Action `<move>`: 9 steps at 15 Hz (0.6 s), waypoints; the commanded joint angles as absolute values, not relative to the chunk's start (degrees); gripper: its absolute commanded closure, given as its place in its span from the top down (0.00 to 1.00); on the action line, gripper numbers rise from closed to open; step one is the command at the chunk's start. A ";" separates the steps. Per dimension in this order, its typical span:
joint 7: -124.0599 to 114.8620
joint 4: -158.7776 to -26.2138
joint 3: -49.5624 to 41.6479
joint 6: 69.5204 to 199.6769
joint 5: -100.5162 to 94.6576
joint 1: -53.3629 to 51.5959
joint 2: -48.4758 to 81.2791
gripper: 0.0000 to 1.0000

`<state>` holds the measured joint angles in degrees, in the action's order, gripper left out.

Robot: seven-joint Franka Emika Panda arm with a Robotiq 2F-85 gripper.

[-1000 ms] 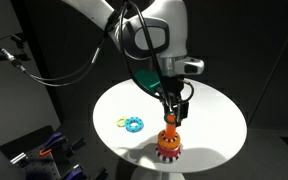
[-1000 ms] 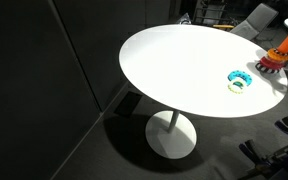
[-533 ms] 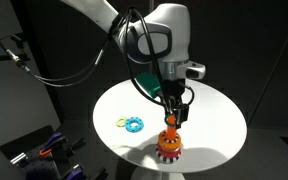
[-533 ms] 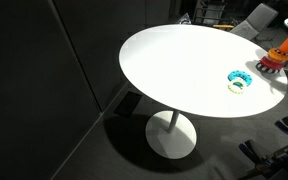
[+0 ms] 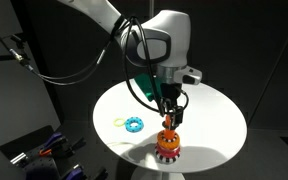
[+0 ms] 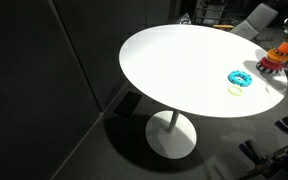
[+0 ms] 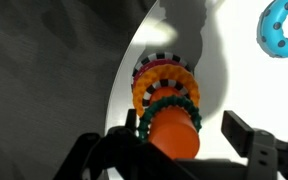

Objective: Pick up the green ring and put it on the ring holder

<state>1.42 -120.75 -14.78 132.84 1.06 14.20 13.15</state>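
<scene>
The ring holder (image 5: 167,148) stands near the front edge of the white round table (image 5: 216,112); it also shows in an exterior view (image 6: 273,61). In the wrist view its orange peg (image 7: 174,137) carries the green ring (image 7: 165,107) near the top, above an orange ring and a checkered ring on the red base (image 7: 141,72). My gripper (image 5: 170,116) hovers straight over the peg. In the wrist view its fingers (image 7: 174,152) are spread either side of the peg and clear of the green ring.
A cyan-blue toothed ring (image 5: 134,123) and a small yellow ring (image 5: 119,122) lie together on the table away from the holder; both show in an exterior view (image 6: 241,78) (image 6: 234,90). The blue ring is at the wrist view's corner (image 7: 281,25). Dark surroundings and cables ring the table.
My gripper has come down slightly toward the peg and shifted a little. The holder and the blue ring have not moved, but the small yellow ring has shifted slightly.
</scene>
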 commanded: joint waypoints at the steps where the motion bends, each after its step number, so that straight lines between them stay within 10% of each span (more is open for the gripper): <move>1: 4.04 -119.55 -13.83 129.82 2.92 15.23 12.67 1.00; 9: 7.82 -120.92 -12.80 125.93 2.97 14.75 10.95 1.00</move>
